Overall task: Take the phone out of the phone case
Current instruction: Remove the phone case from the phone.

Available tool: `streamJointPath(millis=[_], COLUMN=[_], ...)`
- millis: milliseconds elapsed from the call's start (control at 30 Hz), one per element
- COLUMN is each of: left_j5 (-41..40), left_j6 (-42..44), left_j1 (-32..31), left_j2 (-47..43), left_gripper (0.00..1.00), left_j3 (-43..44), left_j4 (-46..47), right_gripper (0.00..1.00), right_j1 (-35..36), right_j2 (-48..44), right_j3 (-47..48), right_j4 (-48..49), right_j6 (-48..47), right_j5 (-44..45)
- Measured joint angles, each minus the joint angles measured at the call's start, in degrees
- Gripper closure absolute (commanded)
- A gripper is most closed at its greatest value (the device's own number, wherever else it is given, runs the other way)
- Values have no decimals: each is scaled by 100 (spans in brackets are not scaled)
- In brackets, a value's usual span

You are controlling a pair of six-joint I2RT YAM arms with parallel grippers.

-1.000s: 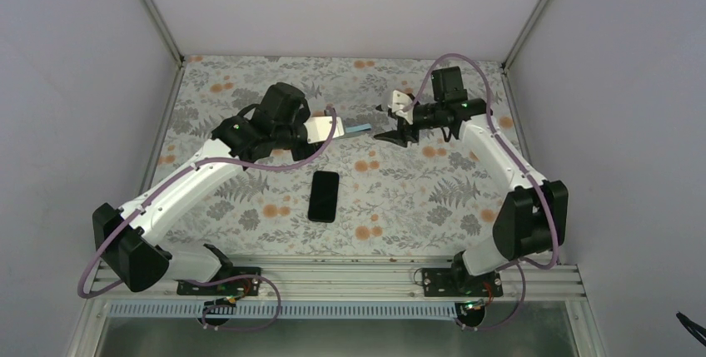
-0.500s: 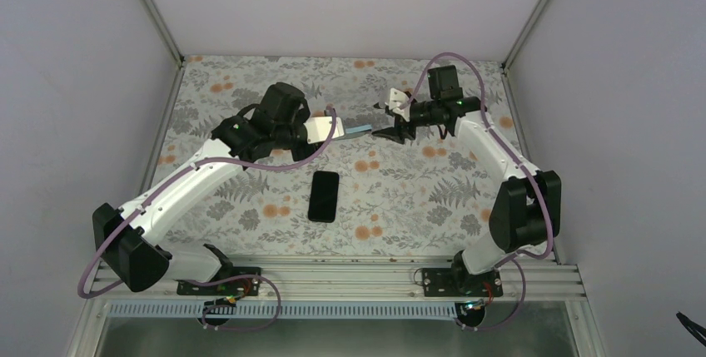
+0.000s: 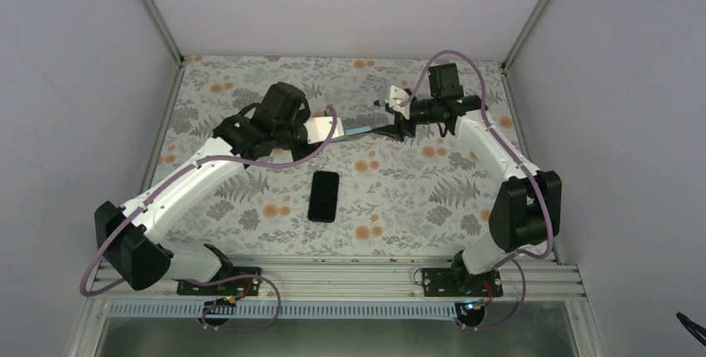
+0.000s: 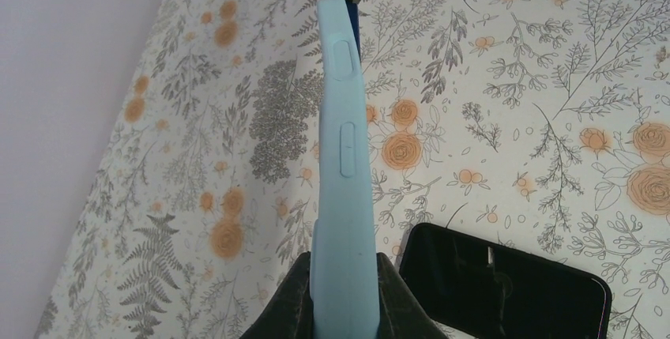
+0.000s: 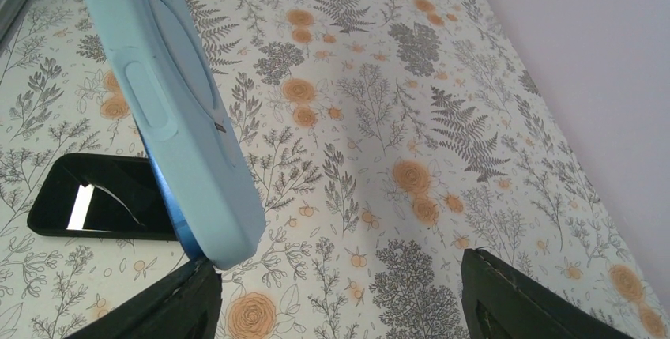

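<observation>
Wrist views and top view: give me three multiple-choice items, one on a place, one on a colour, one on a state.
1. Where is the black phone? A) flat on the table B) held in the air C) on an arm base
2. What colour is the phone case? A) red B) light blue C) white
3. The right gripper is: A) open B) shut on the case C) out of view
Answers: A, it lies on the floral cloth; B, pale blue in both wrist views; A, its jaws stand wide apart.
</observation>
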Motion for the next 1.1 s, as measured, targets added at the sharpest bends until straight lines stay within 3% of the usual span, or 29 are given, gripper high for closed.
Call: streamJointPath(millis=[600,900,1100], left_j5=[212,1377,1335], left_j6=[-122,-26,-11], left_j1=[87,-55,-37], left_j2=[249,323,343], left_gripper=[98,98,98], left_j3=[640,1211,1095], left_j4=[-597,-999,-1008], right_gripper=[27,27,26], right_j1=[0,9,81], right_j2=[107,144,114], right_j3=[151,310,433], right_j4=[70,560,575], right_j6=[114,476,516], right_j5=[-57,-72,-76])
